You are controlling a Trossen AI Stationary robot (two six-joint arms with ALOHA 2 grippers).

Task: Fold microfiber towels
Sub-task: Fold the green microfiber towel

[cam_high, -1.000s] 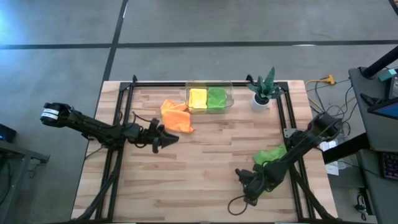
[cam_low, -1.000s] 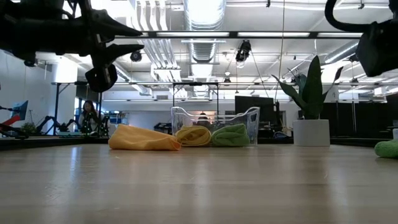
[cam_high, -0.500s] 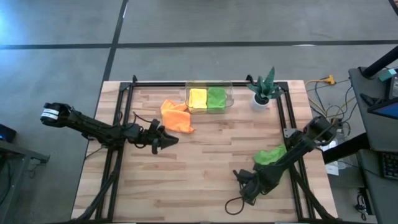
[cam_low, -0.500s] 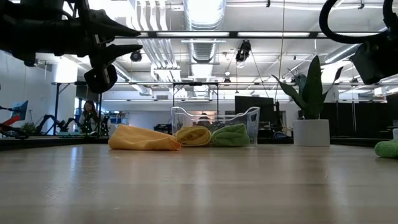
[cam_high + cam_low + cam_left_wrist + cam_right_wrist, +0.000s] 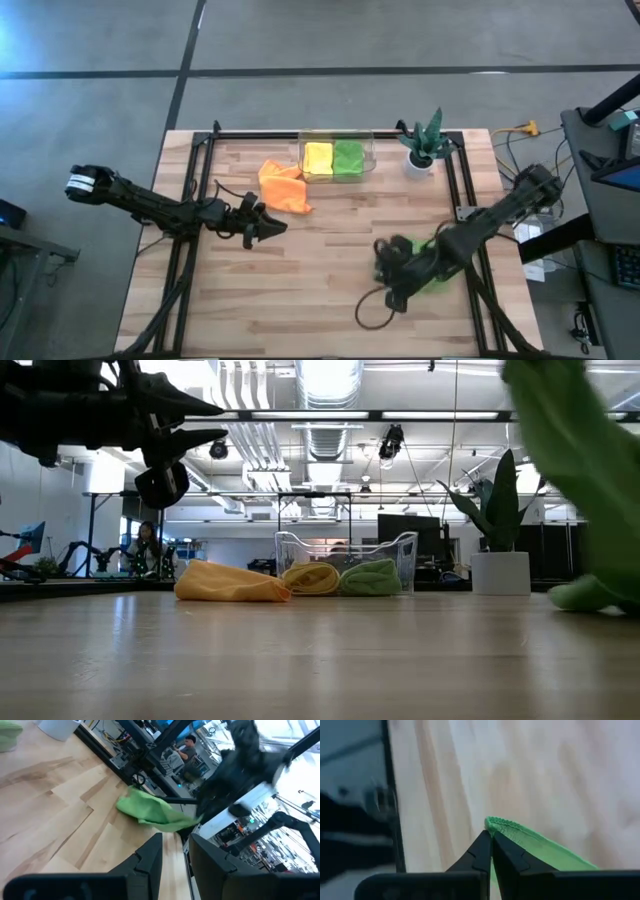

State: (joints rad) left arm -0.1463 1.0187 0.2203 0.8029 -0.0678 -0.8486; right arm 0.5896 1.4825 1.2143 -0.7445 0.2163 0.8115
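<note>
My right gripper (image 5: 392, 268) is over the table's right half, shut on a lime green microfiber towel (image 5: 437, 277), which slopes from the fingers down to the wood. My left gripper (image 5: 277, 225) hovers open and level above the table's left-centre, touching nothing. An orange towel (image 5: 283, 187) lies bunched on the wood just beyond it. A yellow towel (image 5: 318, 157) and a second green one (image 5: 348, 157) lie folded in a clear bin (image 5: 337, 140) at the far edge. My right gripper pinches the green towel's hemmed edge (image 5: 497, 823) between its two fingertips, at what looks like a corner. The fingers slant down from above. The towel hangs from them in a long slope (image 5: 555, 430), and its lower end (image 5: 588, 594) rests on the table.
A spiky green plant in a white pot (image 5: 422, 145) stands at the far right, beside the bin. Black frame rails (image 5: 455, 180) run along the table's sides. Bare wood spreads across the table's middle and near half.
My right gripper has shut on the green towel's edge. It then rose and swung toward the table's middle, tipping as it went. The towel's gripped edge has been lifted and drawn out, while its lower end stays on the wood, dragged slightly inward.
</note>
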